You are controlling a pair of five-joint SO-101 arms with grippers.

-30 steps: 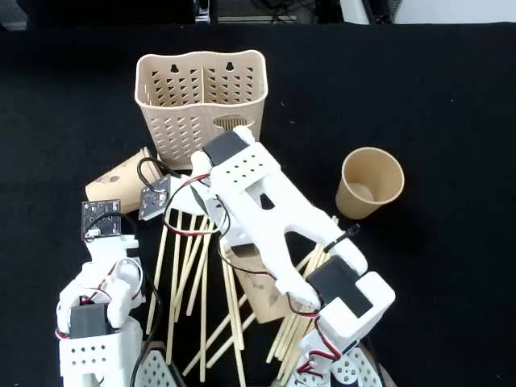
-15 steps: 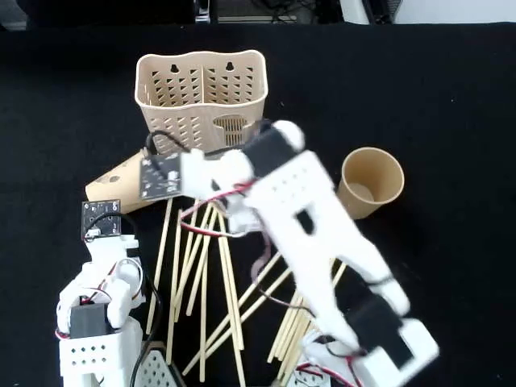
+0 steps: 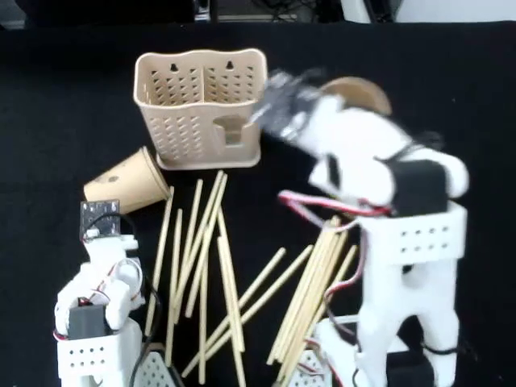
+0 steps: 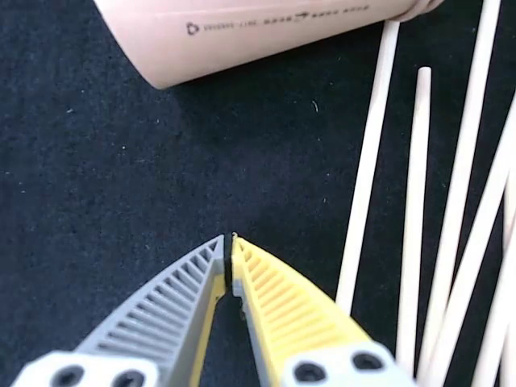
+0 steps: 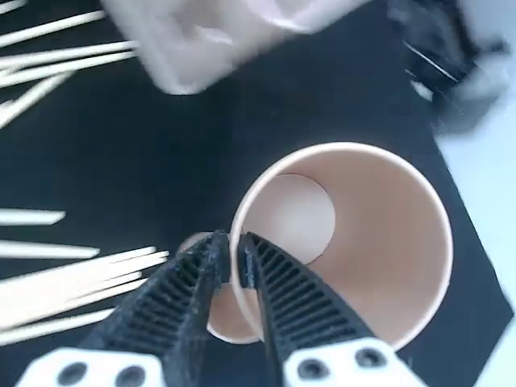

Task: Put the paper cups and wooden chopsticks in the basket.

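Right gripper (image 5: 234, 239) has swung over to right of the basket (image 3: 201, 101) and now pinches a cup (image 5: 375, 242) by its rim, lifted well off the table. Left gripper (image 4: 227, 239) closed, empty.

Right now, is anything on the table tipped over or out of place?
Yes. One paper cup lies on its side left of the basket. The chopsticks are strewn crisscross over the black table in front of it. Another cup is upright right of the basket, and a third has its rim pinched in the right gripper.
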